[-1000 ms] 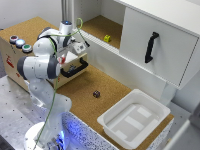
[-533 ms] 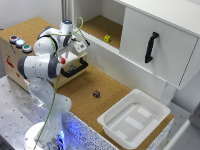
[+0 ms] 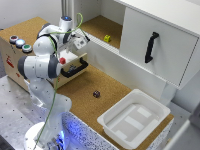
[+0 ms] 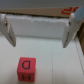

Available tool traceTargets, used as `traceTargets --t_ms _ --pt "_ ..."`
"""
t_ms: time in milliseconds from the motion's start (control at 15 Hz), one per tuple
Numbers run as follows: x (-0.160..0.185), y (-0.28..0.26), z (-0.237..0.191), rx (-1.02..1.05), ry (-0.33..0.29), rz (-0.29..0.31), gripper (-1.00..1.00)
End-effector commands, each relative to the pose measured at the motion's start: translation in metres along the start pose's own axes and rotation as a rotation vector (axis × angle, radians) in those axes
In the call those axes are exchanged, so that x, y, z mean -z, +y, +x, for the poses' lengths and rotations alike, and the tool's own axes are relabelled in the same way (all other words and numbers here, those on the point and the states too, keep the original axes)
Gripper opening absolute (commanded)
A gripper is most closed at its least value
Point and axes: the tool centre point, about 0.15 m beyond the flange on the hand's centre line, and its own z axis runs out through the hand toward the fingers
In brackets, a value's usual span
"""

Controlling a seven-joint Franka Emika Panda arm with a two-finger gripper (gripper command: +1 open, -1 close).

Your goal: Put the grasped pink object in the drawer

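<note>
The pink cube (image 4: 26, 69), marked with a letter, lies free on the pale floor of the open drawer (image 4: 45, 50). My gripper (image 4: 37, 36) is open above it, and its two fingers (image 4: 7, 30) stand wide apart without touching the cube. In the exterior view the gripper (image 3: 75, 51) hangs over the pulled-out drawer (image 3: 70, 70), which has a black bar handle (image 3: 78, 67) and sits in a light wooden box (image 3: 12, 57) with coloured buttons on top. The cube shows beside the arm in that view.
A white plastic tub (image 3: 132, 119) stands at the exterior view's right front. A small dark object (image 3: 96, 93) lies on the cork table. A yellow object (image 3: 107, 38) sits in the cabinet recess. The big white door's black handle (image 3: 151, 47) is at the right.
</note>
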Motion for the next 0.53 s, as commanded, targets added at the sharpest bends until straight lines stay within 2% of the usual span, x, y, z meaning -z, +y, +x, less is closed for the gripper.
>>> traceTargets --t_ms 0,200,467 --pt "0.059 0.020 0.014 -0.121 0.094 0.018 1.00" --pt "0.079 0.031 0.015 -0.214 0.129 -0.013 1.00" --pt "0.105 0.043 0.014 -0.272 0.139 -0.057 1.00"
